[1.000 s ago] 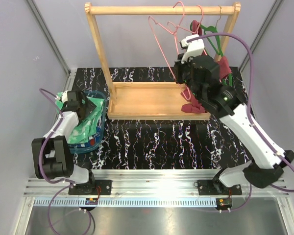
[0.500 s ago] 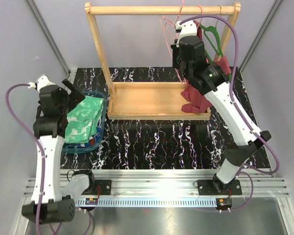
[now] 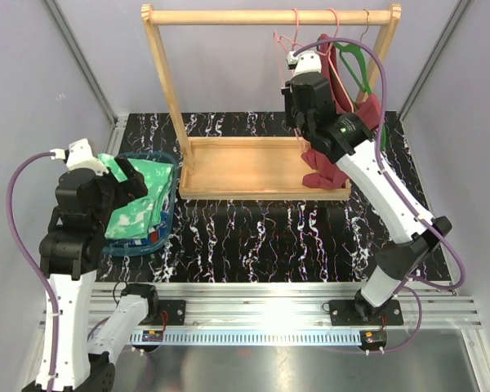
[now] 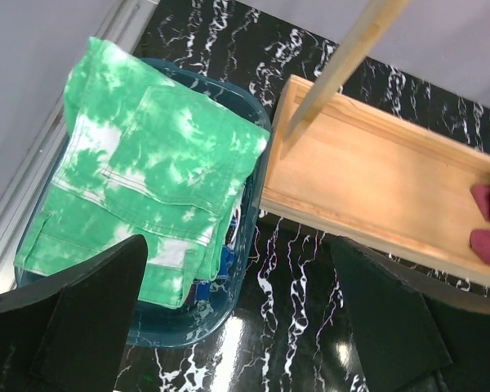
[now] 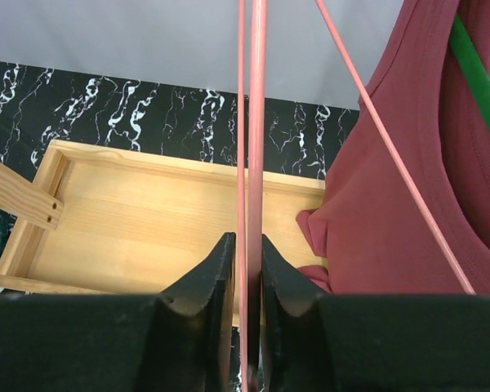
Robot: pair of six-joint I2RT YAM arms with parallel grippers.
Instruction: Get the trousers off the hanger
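The left gripper is hanging nearest, its fingers spread wide and gripping nothing, over the teal basket. It is best kept high there, so nothing is dragging on the cloth.

Farther back, the right gripper is bracketing the wire of the bare pink hanger, one finger close on either side. Whether they are pinching it I cannot tell. The step in hand is probably letting go. The fingers should be parting fully before backing straight off, so the wire is not snagging or swinging into the maroon tank top just beside it.

The trousers are lying in the basket. The green-and-white trousers are sitting folded on top, pocket seams upward, and the blue trousers are peeking out beneath.
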